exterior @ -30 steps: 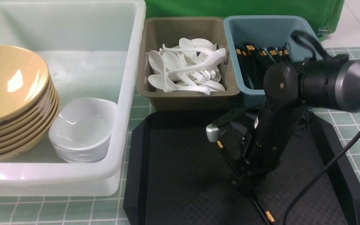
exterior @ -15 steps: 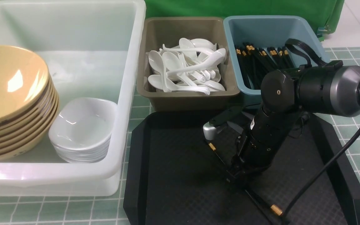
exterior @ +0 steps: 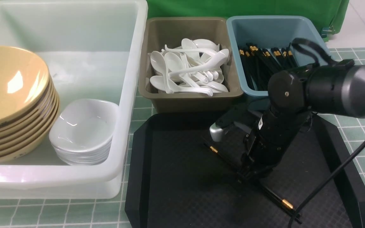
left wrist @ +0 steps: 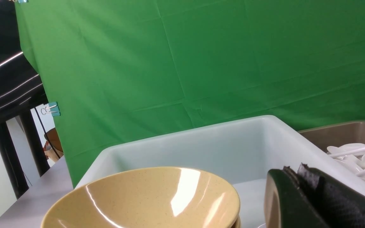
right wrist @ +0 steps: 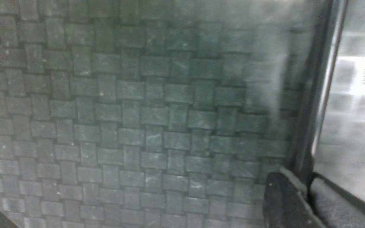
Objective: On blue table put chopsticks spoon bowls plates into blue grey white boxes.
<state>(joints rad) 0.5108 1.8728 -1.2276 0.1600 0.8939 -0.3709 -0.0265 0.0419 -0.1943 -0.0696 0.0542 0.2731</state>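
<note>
Over the black tray my right gripper points down and is shut on black chopsticks with gold tips; they slant from far left to near right. In the right wrist view the chopsticks run up from between my fingers. I cannot tell whether one or two are held. More chopsticks lie in the blue box, and white spoons fill the grey box. The white box holds stacked yellow bowls and white plates. My left gripper is shut on nothing beside the yellow bowls.
The grey and blue boxes stand behind the tray and the white box to its left on a green-tiled table. A black cable hangs from my right arm over the tray's right side. A green backdrop rises behind the boxes.
My right gripper went from open to shut on the chopsticks. They have turned: the far gold tip went left, the near tip went right and up the frame.
</note>
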